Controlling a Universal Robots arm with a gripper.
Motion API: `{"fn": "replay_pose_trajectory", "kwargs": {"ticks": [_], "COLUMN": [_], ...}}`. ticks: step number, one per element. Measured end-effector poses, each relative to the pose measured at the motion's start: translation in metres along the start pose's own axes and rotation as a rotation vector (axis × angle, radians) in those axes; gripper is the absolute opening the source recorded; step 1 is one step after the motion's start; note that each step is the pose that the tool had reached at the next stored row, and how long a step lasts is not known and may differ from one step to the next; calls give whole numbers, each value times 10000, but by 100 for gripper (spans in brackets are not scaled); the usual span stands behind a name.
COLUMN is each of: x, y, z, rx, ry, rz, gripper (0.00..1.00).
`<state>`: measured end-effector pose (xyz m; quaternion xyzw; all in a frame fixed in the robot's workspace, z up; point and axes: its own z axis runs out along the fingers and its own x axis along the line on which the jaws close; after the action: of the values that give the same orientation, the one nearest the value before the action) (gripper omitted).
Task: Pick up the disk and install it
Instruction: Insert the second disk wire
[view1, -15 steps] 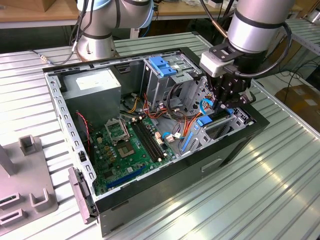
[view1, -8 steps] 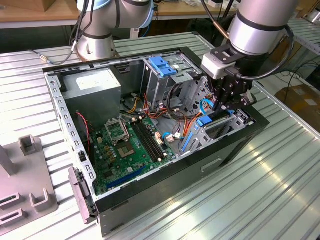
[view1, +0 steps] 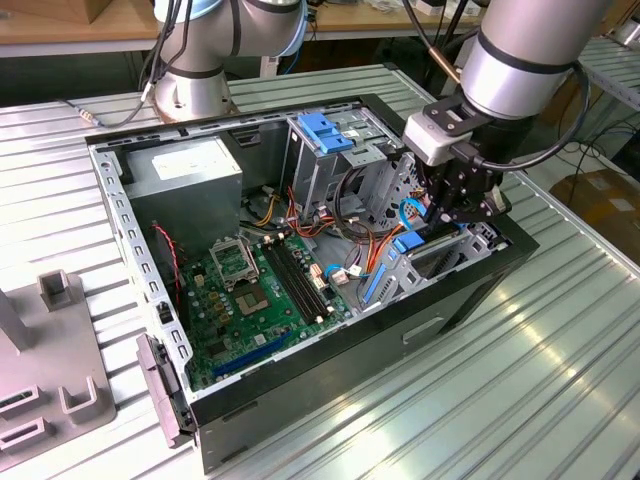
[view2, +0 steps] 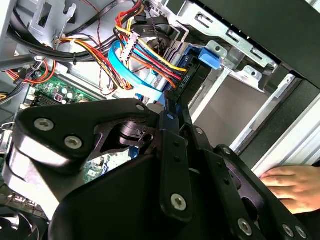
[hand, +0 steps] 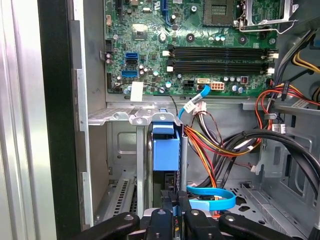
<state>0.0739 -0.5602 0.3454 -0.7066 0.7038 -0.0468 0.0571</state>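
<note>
1. Inside the open case (view1: 470, 290), near the corner at the exterior view's right, the claw (view1: 462, 205) reaches down among the cables
2. Its black fingers (hand: 170, 212) stand close together on the edge of the disk (hand: 165, 150), which sits upright in a narrow metal bay; the grip looks clamped on the disk
3. In the first wrist view the disk shows as a blue plastic rail with a dark body below it, set between the bay's grey walls
4. In the second wrist view the disk (view2: 192, 75) runs away from the fingers toward a blue tab (view2: 210, 56) at the bay's rim
5. A light blue flat cable (hand: 212, 197) loops just beside the disk, and a bundle of red, yellow and orange wires (view2: 155, 50) hangs near it
6. The green motherboard (view1: 260, 290) lies on the case floor, beyond the bay as the first wrist view sees it
7. A grey metal box (view1: 190, 180) stands in the far corner of the case, and a cage with a blue tab (view1: 325, 130) rises beside it
8. A person's hand (view2: 295, 180) rests on the desk beside the case
9. The case lies on a ribbed metal desk (view1: 560, 350), with a grey fixture (view1: 50, 370) at the exterior view's left
</note>
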Motion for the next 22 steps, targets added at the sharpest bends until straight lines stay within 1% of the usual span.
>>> {"fn": "replay_pose_trajectory", "kwargs": {"ticks": [10,15,16,17,18,19,22], "x": [-2,-5,-4,-3,-2,-2,0], "y": [-1,0,0,1,0,0,0], "z": [-3,-2,-1,-2,-2,-2,-2], "rx": [-1,-1,0,1,1,1,0], "ry": [3,-9,-70,-113,-140,-156,-158], "rz": [0,1,11,19,22,23,23], "gripper": [16,16,16,16,16,16,16]}}
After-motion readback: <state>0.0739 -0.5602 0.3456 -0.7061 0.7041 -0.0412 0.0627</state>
